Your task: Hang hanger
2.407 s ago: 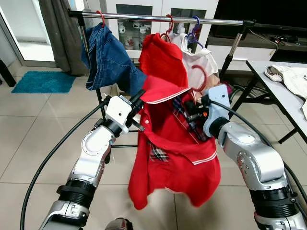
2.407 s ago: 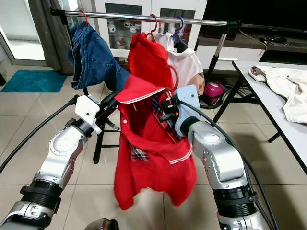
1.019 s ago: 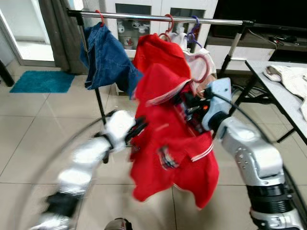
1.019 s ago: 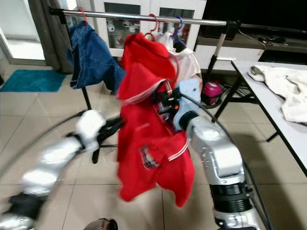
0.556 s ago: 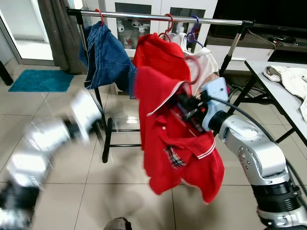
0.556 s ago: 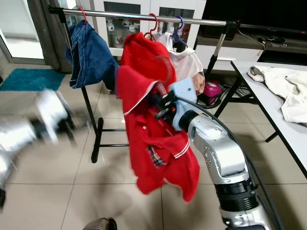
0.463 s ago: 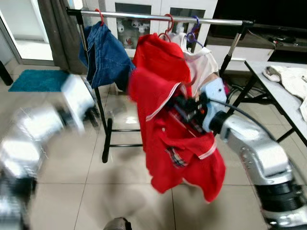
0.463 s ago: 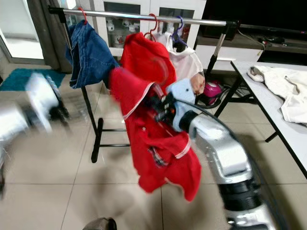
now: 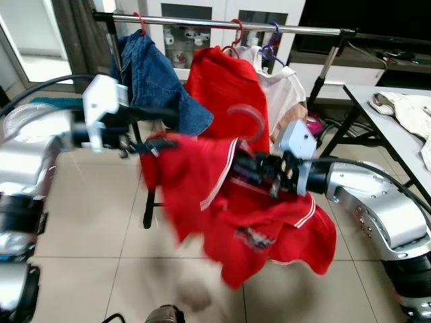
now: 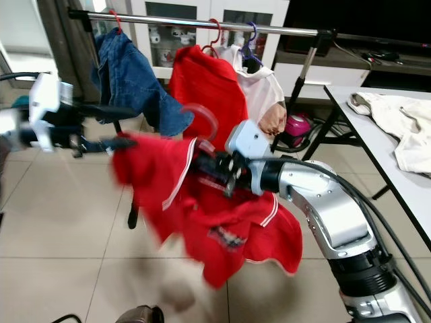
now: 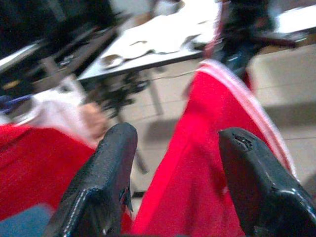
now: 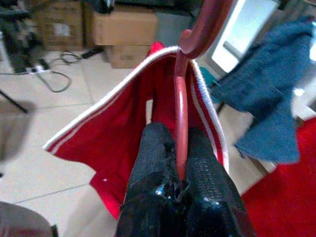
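A red polo shirt with white trim hangs on a red hanger whose hook points up, below the clothes rail. My right gripper is shut on the hanger's stem, just under the hook, and holds it tilted so the shirt spreads out to the left. My left gripper is raised at the shirt's left end, open, with red cloth showing between its fingers; I cannot tell whether it touches the cloth.
On the rail hang a denim jacket, another red shirt and a white shirt. A table with a pale garment stands at the right. Tiled floor lies below.
The left arm let go of the shirt, swung out to the left, then rose to the shirt's left end. The right gripper tipped the hanger, and the shirt swung up and leftward.
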Controlling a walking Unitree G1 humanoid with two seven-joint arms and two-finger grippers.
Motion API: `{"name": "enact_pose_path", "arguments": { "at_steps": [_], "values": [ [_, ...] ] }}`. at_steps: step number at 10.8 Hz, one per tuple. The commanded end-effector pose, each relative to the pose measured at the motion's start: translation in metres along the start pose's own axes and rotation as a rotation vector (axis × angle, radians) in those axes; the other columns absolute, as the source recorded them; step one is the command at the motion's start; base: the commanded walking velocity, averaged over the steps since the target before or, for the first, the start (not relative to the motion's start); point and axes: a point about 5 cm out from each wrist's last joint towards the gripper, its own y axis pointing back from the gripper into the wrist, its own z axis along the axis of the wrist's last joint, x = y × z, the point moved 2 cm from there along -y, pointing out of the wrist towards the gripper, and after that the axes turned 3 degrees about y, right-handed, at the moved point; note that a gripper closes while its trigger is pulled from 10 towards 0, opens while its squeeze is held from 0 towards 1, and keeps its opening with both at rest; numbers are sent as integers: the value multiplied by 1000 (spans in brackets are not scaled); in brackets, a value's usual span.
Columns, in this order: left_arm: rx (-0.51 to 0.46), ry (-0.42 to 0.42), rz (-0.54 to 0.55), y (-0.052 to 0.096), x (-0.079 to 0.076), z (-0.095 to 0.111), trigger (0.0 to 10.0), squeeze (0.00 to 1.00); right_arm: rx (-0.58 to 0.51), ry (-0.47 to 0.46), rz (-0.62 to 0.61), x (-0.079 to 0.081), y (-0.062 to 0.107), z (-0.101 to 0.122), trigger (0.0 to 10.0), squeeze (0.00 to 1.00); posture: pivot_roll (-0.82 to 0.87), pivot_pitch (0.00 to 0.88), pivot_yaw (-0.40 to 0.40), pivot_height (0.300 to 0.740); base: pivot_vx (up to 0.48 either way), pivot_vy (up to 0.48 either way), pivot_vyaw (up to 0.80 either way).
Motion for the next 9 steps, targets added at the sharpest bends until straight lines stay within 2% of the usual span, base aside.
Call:
{"name": "enact_pose_path", "arguments": {
  "at_steps": [1,3,4,7,9],
  "values": [
    [3,-10,-84,-10,-4,3,10000,0,-52,80,48,2,-1,19,10000,0,-33,0,-38,740,0,0,0],
    [109,-37,-191,-23,-8,-13,10000,0,-51,105,117,9,-5,20,10000,0,-44,0,-34,740,0,0,0],
    [177,-40,-238,-27,-11,-24,0,0,-50,110,129,10,-5,20,10000,0,-44,0,-34,740,0,0,0],
    [218,-33,-184,-30,-1,-28,0,0,-57,127,159,12,-7,22,10000,0,-53,0,-32,740,0,0,0],
    [219,-32,-200,-32,-1,-29,0,0,-57,134,173,13,-8,22,10000,0,-55,0,-32,740,0,0,0]
  ]
}}
